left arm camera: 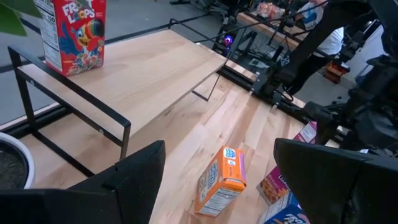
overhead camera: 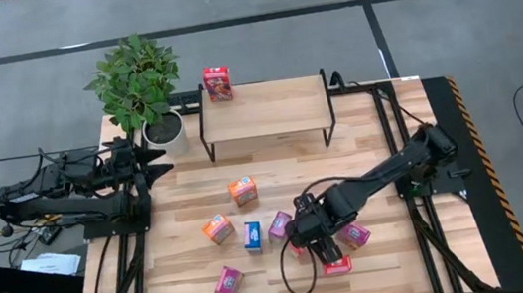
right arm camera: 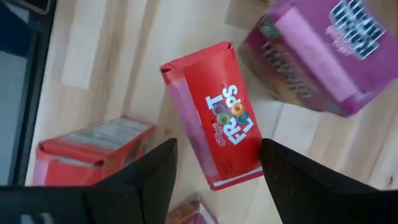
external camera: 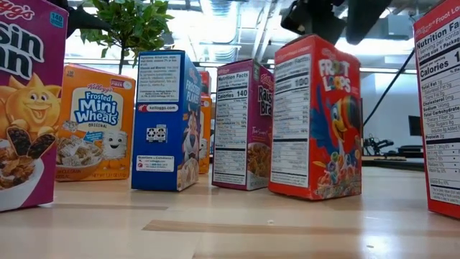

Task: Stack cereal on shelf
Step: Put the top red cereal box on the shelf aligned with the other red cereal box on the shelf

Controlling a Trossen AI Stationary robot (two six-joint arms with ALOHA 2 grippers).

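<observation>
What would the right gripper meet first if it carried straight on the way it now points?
Probably the red Froot Loops box standing on the table: the right gripper, open, points down at its top face. How far above it cannot be told.

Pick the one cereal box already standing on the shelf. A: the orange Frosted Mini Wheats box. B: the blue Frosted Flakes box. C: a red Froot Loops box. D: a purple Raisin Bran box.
C: a red Froot Loops box stands upright at one corner of the shelf, the only box on it; the left wrist view shows the same.
</observation>
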